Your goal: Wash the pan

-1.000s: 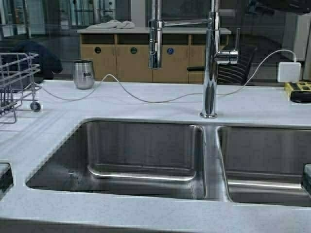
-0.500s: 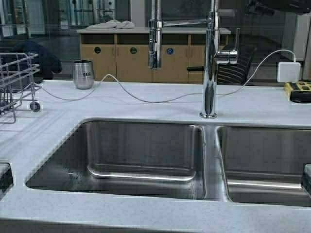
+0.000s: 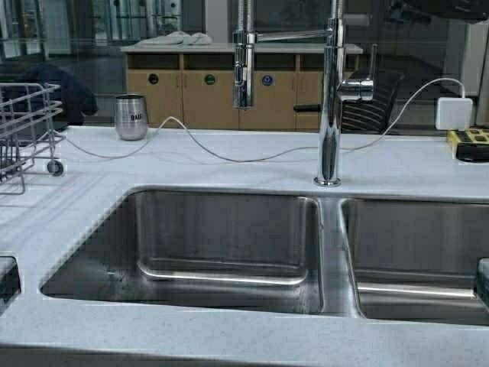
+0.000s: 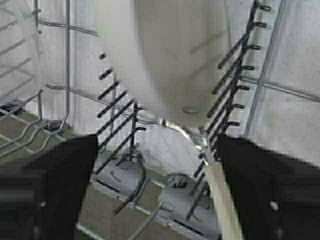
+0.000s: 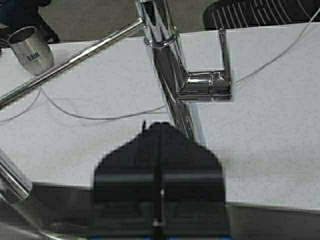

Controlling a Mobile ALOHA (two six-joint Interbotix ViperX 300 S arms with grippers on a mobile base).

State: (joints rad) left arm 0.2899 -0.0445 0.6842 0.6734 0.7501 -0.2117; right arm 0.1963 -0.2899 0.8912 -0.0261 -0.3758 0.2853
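Note:
The off-white pan [image 4: 170, 55] stands on edge among the prongs of a wire dish rack [image 4: 120, 130] in the left wrist view. Its pale handle [image 4: 222, 200] runs down beside one finger. My left gripper [image 4: 157, 165] is open, with its jaws wide apart on either side of the pan's lower edge and handle, holding nothing. The pan is out of sight in the high view, where only part of the rack [image 3: 23, 130] shows at the far left. My right gripper [image 5: 160, 130] is shut and empty, over the counter in front of the faucet [image 5: 167, 65].
A double steel sink [image 3: 221, 245] fills the middle, with the tall faucet [image 3: 330, 115] behind the divider. A steel cup [image 3: 131, 116] stands at the back left. A thin cable [image 3: 229, 157] crosses the counter to a white adapter [image 3: 454, 113].

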